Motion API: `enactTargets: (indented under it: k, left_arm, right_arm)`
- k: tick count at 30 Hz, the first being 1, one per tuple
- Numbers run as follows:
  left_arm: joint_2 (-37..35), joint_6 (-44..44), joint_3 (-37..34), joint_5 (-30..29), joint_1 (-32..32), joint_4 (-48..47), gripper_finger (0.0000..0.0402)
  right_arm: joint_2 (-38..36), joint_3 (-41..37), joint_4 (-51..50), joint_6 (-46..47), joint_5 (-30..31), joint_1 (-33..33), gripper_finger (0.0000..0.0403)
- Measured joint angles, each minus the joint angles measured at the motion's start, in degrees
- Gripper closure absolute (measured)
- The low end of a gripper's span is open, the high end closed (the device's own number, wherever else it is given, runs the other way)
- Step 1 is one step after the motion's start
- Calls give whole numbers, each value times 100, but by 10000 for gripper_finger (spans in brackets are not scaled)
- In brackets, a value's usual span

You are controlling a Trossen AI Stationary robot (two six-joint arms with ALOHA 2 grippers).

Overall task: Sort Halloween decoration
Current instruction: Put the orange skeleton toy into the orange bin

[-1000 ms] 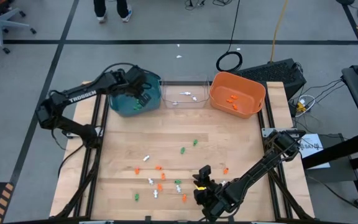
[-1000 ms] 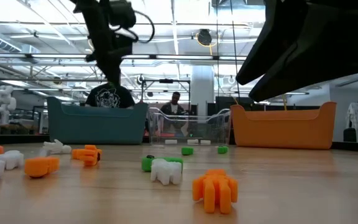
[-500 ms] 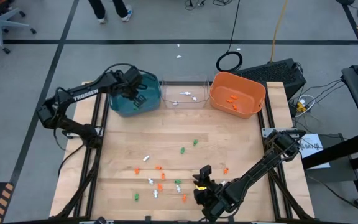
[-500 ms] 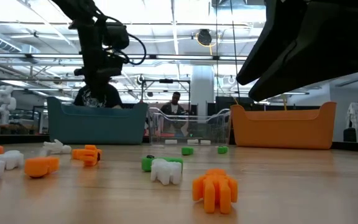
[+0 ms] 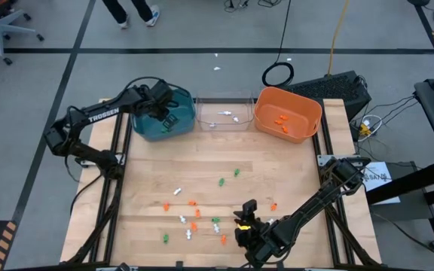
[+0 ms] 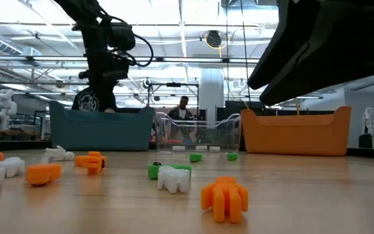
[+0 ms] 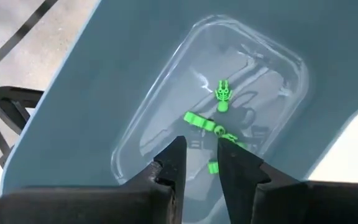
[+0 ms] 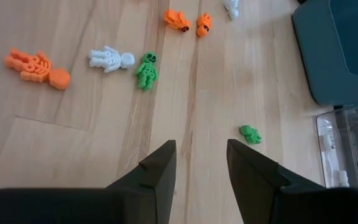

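Left hand (image 7: 196, 158) hovering over teal bin (image 5: 145, 126), fingers parted, seemingly grasping nothing; green trinkets (image 7: 211, 113) lying inside. Right hand (image 8: 199, 163) released, waiting above worktop (image 5: 292, 165) scatter. Risk: trinket clinging to pad, riding back out.

A wooden desk (image 5: 292, 173) is seen from above. Teal (image 5: 148, 126), clear (image 5: 221, 100) and orange bins (image 5: 307, 113) are lined along its far edge. Small orange, green and white trinkets (image 5: 193, 214) are scattered over the near half.
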Motion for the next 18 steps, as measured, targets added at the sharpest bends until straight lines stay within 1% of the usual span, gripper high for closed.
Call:
enactTargets:
  k: [3, 5, 7, 10, 12, 14, 16, 18]
  left_arm:
    - [-212, -163, 0, 26, -313, -22, 316]
    - [-406, -317, 0, 40, -694, -43, 316]
    - [-625, -541, 0, -15, -1198, -45, 316]
    - [-899, -954, 0, -227, -2172, -43, 316]
    - [-1020, -1235, 0, -541, -2911, -44, 316]
    - [-1063, -1478, 0, -986, -3676, -38, 316]
    - [-1051, -1718, -9, -1519, -4391, -35, 316]
    - [-1035, -1911, -139, -2052, -5023, 130, 316]
  right_arm:
    - [0, 0, -90, 176, 4, -11, 275]
    - [0, 0, -165, 381, 10, -49, 275]
    - [0, -2, -144, 439, 7, -124, 275]
    - [0, -2, -145, 368, 7, -256, 275]
    - [0, -2, -132, 224, -3, -374, 275]
    - [-5, -2, -143, -4, -103, -516, 275]
    - [-50, -2, -169, -198, -425, -672, 275]
    - [-139, -4, -210, -319, -880, -838, 275]
